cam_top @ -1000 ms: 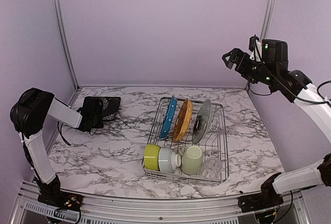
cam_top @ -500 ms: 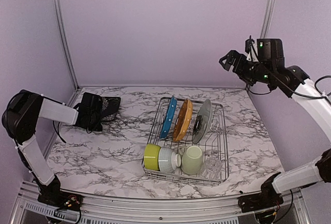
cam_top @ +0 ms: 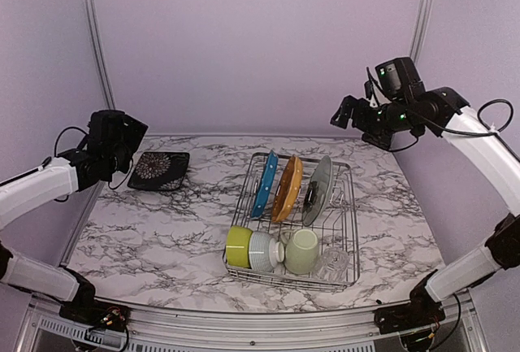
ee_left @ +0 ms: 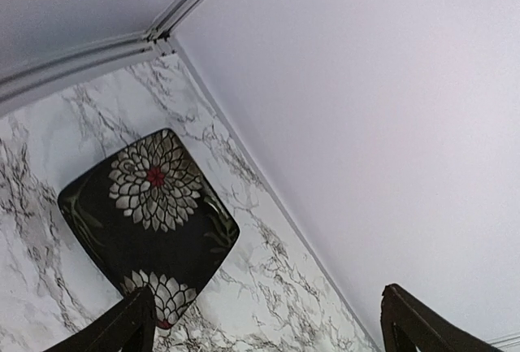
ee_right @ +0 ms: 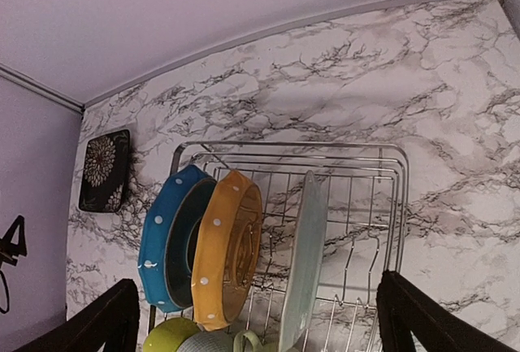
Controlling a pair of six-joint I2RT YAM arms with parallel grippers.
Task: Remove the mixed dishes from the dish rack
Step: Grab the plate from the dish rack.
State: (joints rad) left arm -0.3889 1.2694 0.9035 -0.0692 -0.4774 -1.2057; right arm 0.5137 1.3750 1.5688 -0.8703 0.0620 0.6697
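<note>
your right gripper (cam_top: 340, 113) hangs wide open and empty above the far side of the rack (cam_top: 354, 222); the plates (cam_top: 287, 188) stand on edge below it. the left gripper (cam_top: 123, 142), also open and empty, is farther.

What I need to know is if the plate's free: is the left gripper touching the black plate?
Apart. The left wrist view shows the black plate flat on the table, well below the open left gripper.

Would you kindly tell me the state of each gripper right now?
Left gripper: open, holding nothing.
Right gripper: open, holding nothing.
</note>
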